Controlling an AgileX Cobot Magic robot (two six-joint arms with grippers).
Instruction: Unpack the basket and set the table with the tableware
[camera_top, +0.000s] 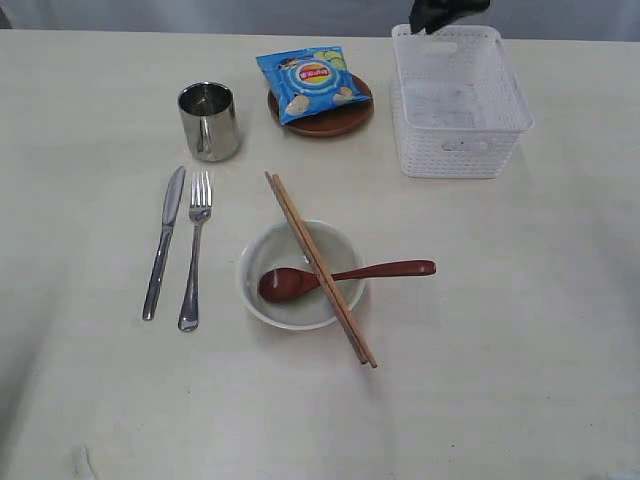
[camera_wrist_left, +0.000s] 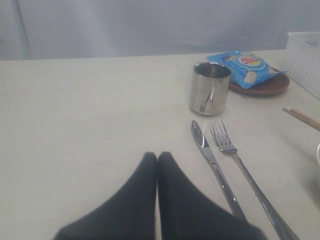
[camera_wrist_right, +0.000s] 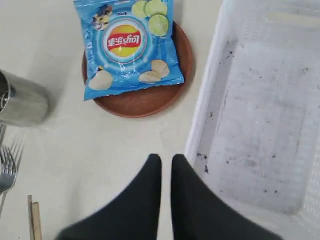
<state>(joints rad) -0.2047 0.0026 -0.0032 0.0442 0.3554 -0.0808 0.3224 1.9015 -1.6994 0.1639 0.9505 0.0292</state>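
Since the basket (camera_wrist_right: 260, 125) holds nothing: unpacking looks done, and the coming move would be the right arm withdrawing.
Right jaws: narrow, with a slim gap, gripping nothing, over bare worktop (camera_wrist_right: 100, 150).
Basket from right jaws: just beside them, to one side. Its near long wall seems to run roughly the way they point. The right arm is far nearer.
Plate (camera_wrist_right: 145, 102) and bag (camera_wrist_right: 129, 47): near, to the other side, the bag on the plate.
Left jaws: pressed together, empty. Knife (camera_wrist_left: 215, 165) and fork (camera_wrist_left: 240, 165) lie just beside them, with the mug (camera_wrist_left: 210, 87) beyond.
Bowl (camera_top: 265, 255): well apart from both jaws, with the spoon (camera_top: 385, 269) in it and chopsticks (camera_top: 345, 320) across its rim.
Hard to see: the basket's far end is cut off in the right wrist view. In the exterior view the right arm is only a dark scrap and the left arm is absent.
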